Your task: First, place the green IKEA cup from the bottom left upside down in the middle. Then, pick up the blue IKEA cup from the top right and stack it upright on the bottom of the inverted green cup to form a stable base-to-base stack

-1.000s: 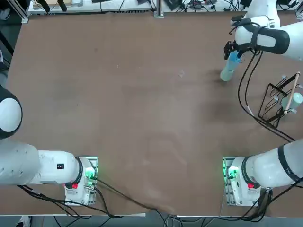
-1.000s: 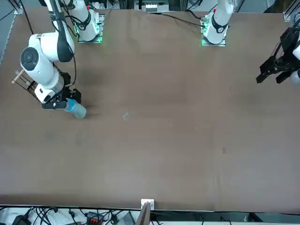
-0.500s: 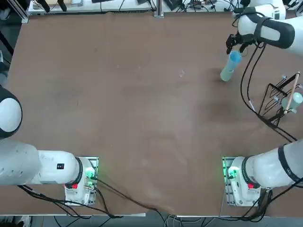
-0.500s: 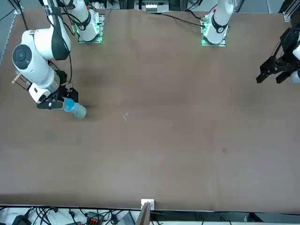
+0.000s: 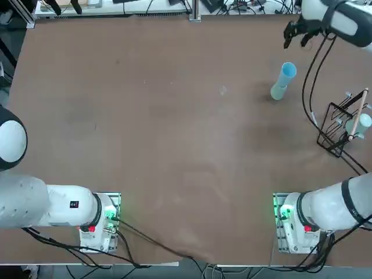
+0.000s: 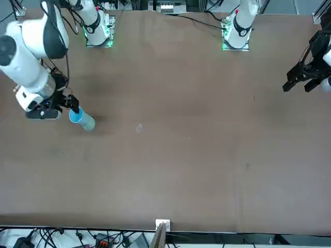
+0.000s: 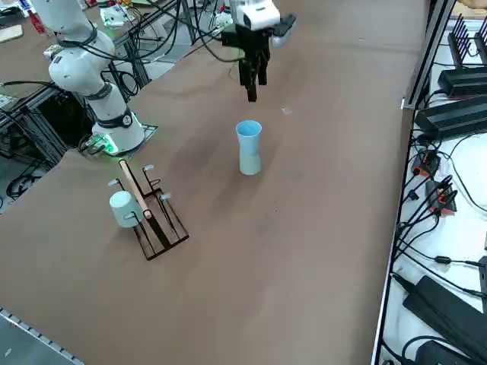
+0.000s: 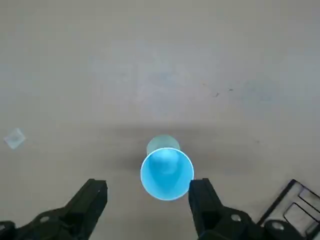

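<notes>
The blue IKEA cup (image 5: 283, 81) stands upright, mouth up, on the brown desk (image 5: 174, 133) in its far right part as seen from overhead, and it sits on top of an inverted pale cup whose base shows just under it in the right wrist view; in the side view the lower half of the stack looks paler than the upper half, so this lower piece seems to be the green IKEA cup (image 7: 249, 162), though its colour is hard to tell apart from the blue. The 2 cups together form 1 narrow-waisted column, base to base, and nothing else touches them. The right gripper (image 7: 253, 80) hangs above the stack and a little beyond it, pointing down, clear of the blue rim. Its fingers (image 8: 90, 200) are spread wide, 1 on each side of the cup's mouth in the wrist view, and they hold nothing. Near the desk's right edge stands a black wire rack (image 5: 340, 125) with a wooden rod, and a pale mug (image 7: 122, 208) hangs on it, well apart from the stack.
</notes>
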